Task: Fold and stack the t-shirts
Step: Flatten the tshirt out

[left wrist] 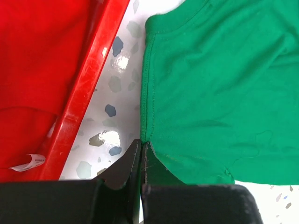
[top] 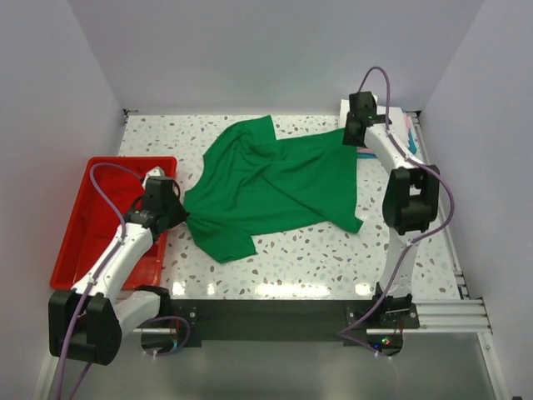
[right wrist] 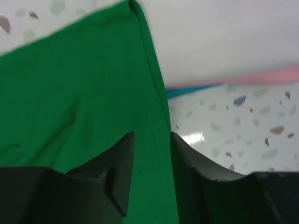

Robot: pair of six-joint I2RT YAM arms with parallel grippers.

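Observation:
A bright green t-shirt (top: 275,187) lies spread and rumpled across the middle of the speckled table. My left gripper (top: 176,212) sits at the shirt's left edge, beside the red tray. In the left wrist view this gripper (left wrist: 141,142) is shut, with the hem of the green t-shirt (left wrist: 219,93) running into its tips. My right gripper (top: 354,133) hovers at the shirt's far right corner. There its jaws (right wrist: 152,135) stand apart, with the edge of the green cloth (right wrist: 84,116) lying below them. Folded t-shirts (top: 408,137) lie at the back right, mostly hidden behind the right arm.
A red plastic tray (top: 83,225) stands at the left, its rim (left wrist: 88,84) close to my left gripper. Pink (right wrist: 280,74) and blue (right wrist: 187,91) edges of the folded pile show beyond the right gripper. White walls enclose the table on three sides.

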